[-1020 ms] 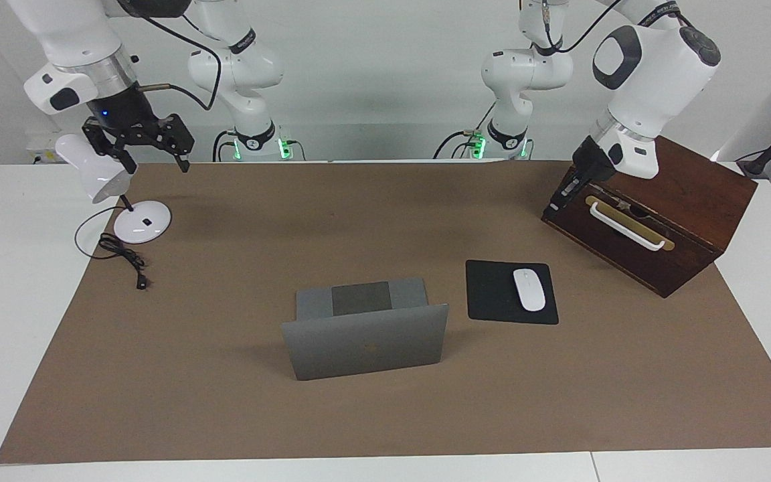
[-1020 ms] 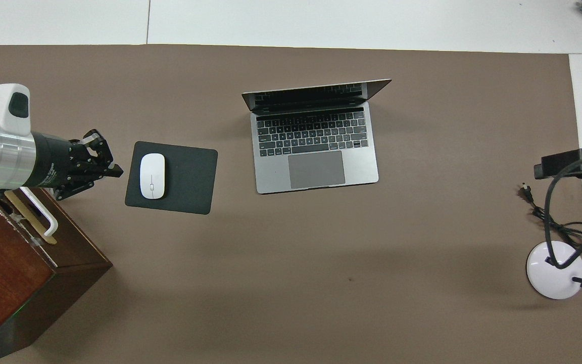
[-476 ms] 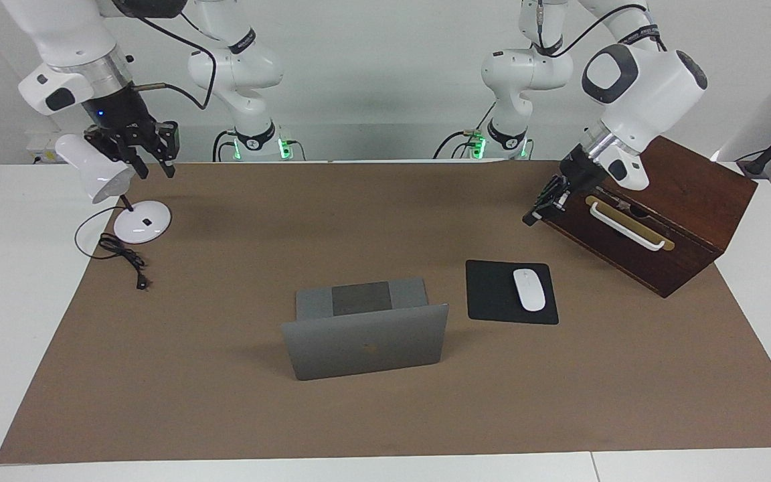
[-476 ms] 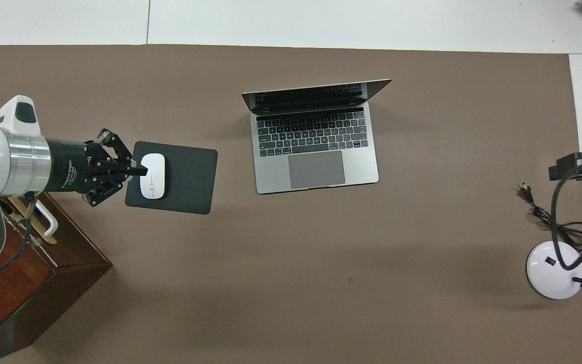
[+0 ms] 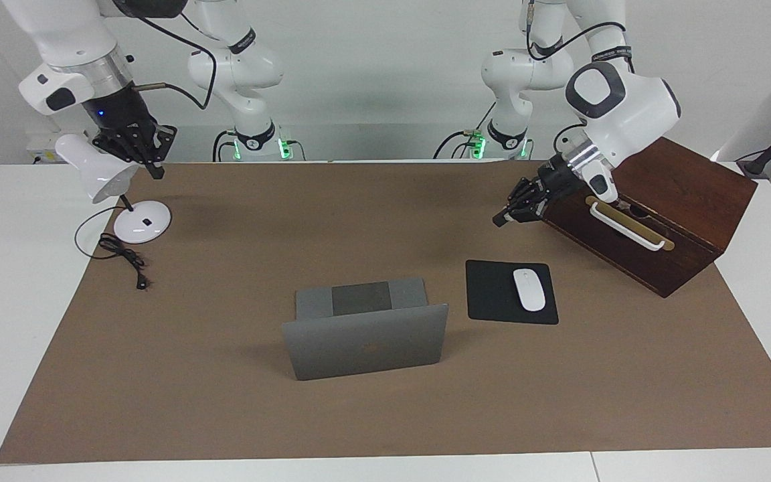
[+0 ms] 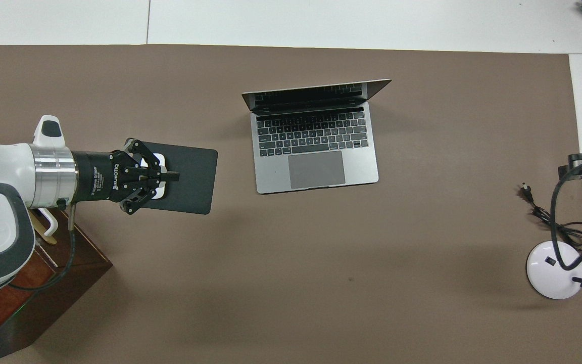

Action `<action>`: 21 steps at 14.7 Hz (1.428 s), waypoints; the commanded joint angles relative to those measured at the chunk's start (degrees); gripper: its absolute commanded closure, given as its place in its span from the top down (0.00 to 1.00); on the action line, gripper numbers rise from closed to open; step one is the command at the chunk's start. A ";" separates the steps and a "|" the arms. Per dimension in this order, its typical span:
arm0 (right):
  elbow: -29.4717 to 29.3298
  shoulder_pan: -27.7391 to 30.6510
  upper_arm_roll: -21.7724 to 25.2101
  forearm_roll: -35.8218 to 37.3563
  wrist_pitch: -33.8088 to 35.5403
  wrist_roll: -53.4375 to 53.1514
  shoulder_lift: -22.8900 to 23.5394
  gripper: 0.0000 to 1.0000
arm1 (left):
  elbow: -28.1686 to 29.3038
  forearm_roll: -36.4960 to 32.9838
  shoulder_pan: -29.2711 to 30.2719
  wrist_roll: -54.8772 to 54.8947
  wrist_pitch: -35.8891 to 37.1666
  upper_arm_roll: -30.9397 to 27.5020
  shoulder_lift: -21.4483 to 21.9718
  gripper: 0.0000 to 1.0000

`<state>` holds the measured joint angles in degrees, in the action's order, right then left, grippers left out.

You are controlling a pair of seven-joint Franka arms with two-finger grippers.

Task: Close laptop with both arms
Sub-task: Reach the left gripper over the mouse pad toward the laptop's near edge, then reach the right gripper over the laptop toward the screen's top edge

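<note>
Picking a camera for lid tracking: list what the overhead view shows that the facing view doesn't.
Overhead only: the laptop's keyboard, trackpad and dark screen.

Facing only: the lid's back with its logo, and the right end effector up by the desk lamp.

Both: the open laptop, the mouse pad, the wooden box, and the left end effector in the air beside the box.

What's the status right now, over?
Left hand shut, in the air between wooden box and mouse pad. Right hand up by the lamp. Laptop open, untouched. Mouse and pad beside it.
</note>
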<state>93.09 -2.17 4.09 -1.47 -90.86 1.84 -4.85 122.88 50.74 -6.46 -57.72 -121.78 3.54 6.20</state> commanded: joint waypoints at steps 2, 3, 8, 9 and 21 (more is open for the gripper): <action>0.95 0.15 -0.58 0.59 -3.96 1.06 -0.34 0.00 | 6.13 13.03 -3.12 -6.25 -8.63 -0.46 1.01 0.00; 0.95 0.06 -0.66 0.59 -5.62 0.97 -0.08 0.00 | 6.83 16.55 -3.30 -7.91 -9.61 -0.46 -0.21 0.00; 0.86 -2.74 -1.72 -0.02 -12.05 -4.90 1.68 0.00 | 9.30 27.91 -10.84 -13.20 -21.38 -0.46 -1.53 0.00; 0.86 -3.45 -1.72 -0.02 -13.28 -7.01 2.03 0.00 | 9.30 29.06 -11.90 -13.03 -22.79 -0.46 -2.06 0.00; -0.10 -13.30 -1.81 -0.46 -31.38 -27.94 9.58 0.00 | 4.04 58.33 -19.91 -3.45 -29.83 -0.46 -16.29 0.00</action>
<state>93.44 -14.77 2.29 -1.57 -119.43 -23.37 3.10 129.48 106.67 -24.44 -62.06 -149.99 3.72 -7.38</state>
